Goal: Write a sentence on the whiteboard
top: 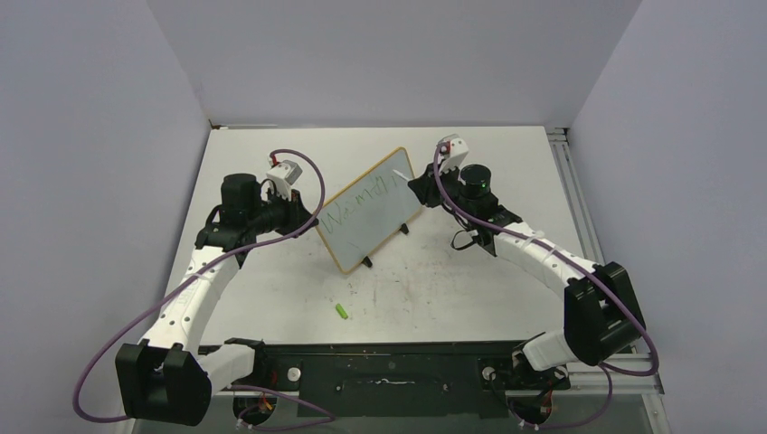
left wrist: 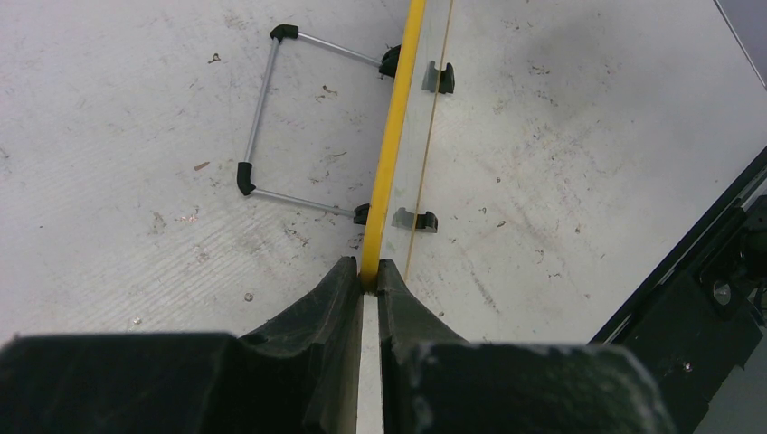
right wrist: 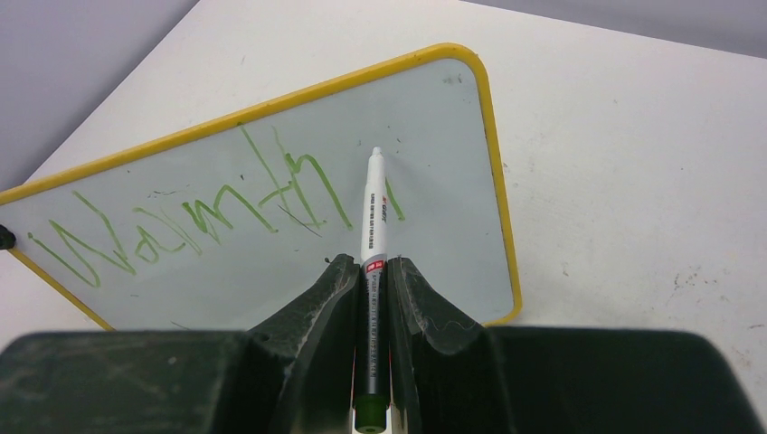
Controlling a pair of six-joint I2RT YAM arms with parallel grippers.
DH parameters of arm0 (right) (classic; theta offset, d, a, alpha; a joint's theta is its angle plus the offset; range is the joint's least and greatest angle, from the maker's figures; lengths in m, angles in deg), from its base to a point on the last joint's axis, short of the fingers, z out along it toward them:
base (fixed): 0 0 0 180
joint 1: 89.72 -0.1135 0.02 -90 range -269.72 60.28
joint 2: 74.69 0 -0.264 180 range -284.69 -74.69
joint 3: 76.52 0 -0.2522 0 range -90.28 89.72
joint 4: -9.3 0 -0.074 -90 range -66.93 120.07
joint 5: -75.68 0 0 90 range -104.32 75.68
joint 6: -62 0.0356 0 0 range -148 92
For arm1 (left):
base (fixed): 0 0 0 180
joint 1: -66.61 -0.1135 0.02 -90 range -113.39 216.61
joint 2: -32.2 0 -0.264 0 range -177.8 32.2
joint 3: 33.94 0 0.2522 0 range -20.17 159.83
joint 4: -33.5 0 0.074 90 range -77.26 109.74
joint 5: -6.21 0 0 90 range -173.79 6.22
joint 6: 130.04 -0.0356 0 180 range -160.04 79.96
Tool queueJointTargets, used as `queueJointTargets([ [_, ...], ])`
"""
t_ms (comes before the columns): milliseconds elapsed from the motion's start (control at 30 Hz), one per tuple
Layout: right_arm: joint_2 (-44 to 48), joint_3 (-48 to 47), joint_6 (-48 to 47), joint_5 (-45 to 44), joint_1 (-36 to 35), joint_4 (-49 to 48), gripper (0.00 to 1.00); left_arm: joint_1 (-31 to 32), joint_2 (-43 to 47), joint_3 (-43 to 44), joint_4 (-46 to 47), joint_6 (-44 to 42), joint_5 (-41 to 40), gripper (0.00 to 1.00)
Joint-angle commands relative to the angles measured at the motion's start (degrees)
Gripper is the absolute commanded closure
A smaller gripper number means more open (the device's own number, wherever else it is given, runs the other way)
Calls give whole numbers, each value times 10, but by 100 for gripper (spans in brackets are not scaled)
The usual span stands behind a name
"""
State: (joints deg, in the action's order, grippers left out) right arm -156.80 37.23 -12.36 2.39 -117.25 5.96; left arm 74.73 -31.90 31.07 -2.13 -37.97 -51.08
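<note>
Left pincer (left wrist: 369, 271) clamped on whiteboard (left wrist: 392, 136) frame, right pincer (right wrist: 373, 268) gripping marker (right wrist: 374, 208), tip by green sentence (right wrist: 203, 215)

White tabletop (top: 452, 298), scuffed, with dark specks and grey smudges all over. Plain pale grey-lilac walls box it in: back wall (top: 389, 54) at far edge, left wall (top: 81, 181), right wall (top: 687, 136). A metal rail (top: 572, 194) runs along right edge. A black base plate (top: 389, 380) lies along near edge. Light is soft and even, shadows faint.

Bright, even overhead light, soft shadows on the table (top: 452, 289), and the close foreground of both wrist views blurs.
</note>
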Motion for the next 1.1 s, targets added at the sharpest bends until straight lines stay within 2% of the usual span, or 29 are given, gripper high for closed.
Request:
queueJointTargets([
  [0, -11, -32, -5, -4, -5, -38, 95, -2, -8, 16, -24, -17, 6, 100],
  [400, -34, -41, -5, -3, -7, -41, 95, -2, -10, 17, -24, -17, 8, 100],
  [733, 23, -14, -12, -43, -8, -21, 95, -3, -9, 17, -26, -18, -9, 100],
  [1067, 14, -1, -11, -46, -6, -16, 95, -3, -7, 17, -25, -18, -9, 100],
])
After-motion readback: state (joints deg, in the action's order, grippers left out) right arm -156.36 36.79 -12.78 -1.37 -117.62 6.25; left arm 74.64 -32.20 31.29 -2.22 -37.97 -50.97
